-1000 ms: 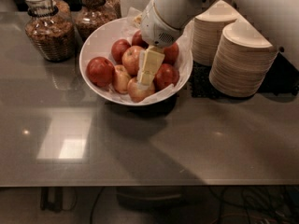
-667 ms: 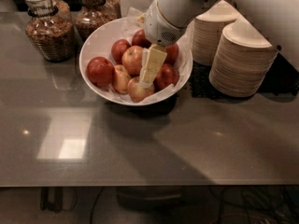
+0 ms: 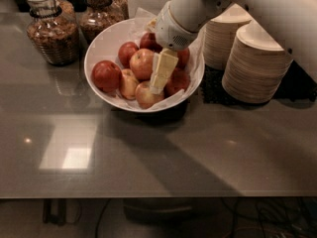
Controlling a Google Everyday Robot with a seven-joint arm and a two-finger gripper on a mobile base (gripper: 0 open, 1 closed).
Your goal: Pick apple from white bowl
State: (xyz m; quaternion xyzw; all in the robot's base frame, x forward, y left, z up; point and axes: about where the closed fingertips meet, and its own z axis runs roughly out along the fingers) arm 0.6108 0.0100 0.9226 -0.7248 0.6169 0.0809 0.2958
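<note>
Cream tool (image 3: 158, 82) sits down in bowl (image 3: 105, 39), just right of apple (image 3: 141, 63); can't tell its opening. Pose roughly unchanged since earlier frame.

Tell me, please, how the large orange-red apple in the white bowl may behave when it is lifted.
The apple looks round and smooth, so it would probably roll or slip if pinched off-centre. It lies packed among other apples in the white bowl, so lifting it may shift its neighbours. The gripper hangs over the bowl, close beside it.
</note>
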